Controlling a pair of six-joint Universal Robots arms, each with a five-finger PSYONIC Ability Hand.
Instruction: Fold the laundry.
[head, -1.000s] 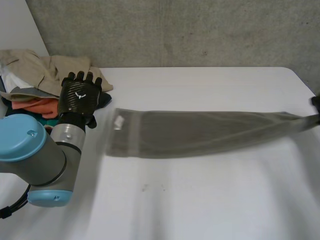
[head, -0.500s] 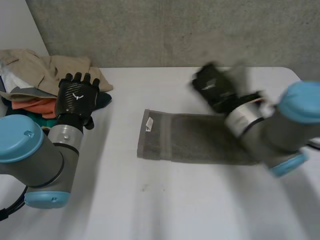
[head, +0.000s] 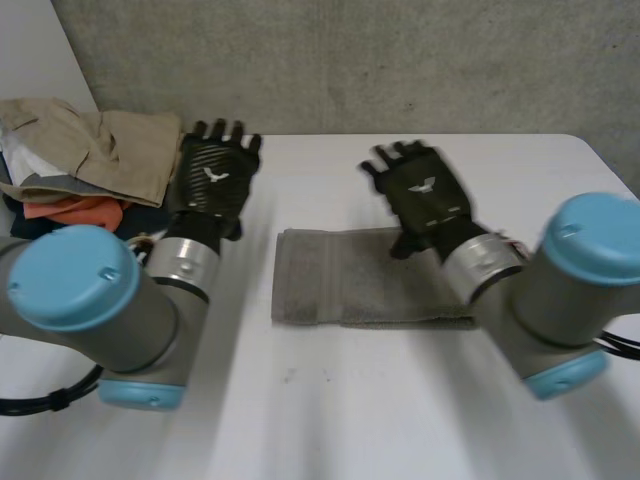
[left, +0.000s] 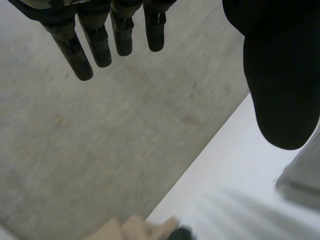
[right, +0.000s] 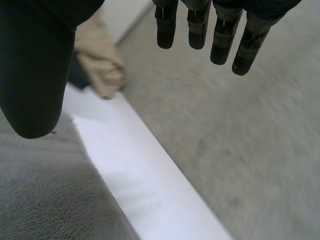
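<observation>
The pile of laundry (head: 80, 160) waits at the bench's (head: 300, 400) 9 o'clock edge, untouched. Just at 3 o'clock of it the left hand (head: 213, 180) hovers with its fingers straight and released, holding nothing; it has slid from beside the pile toward the 10 o'clock corner of the grey towel (head: 330, 285). That towel lies mid-bench as a short, doubled rectangle. A second ago it stretched as a long strip out to the 3 o'clock edge, with its far end pulled taut there; half a second ago that end was being carried back over the rest. So the first fold looks done, and a second fold or a smoothing pass likely comes next. The right hand (head: 420, 195) now hangs over the towel's 12 o'clock edge, fingers straight and empty, having let go of the end it carried across.
</observation>
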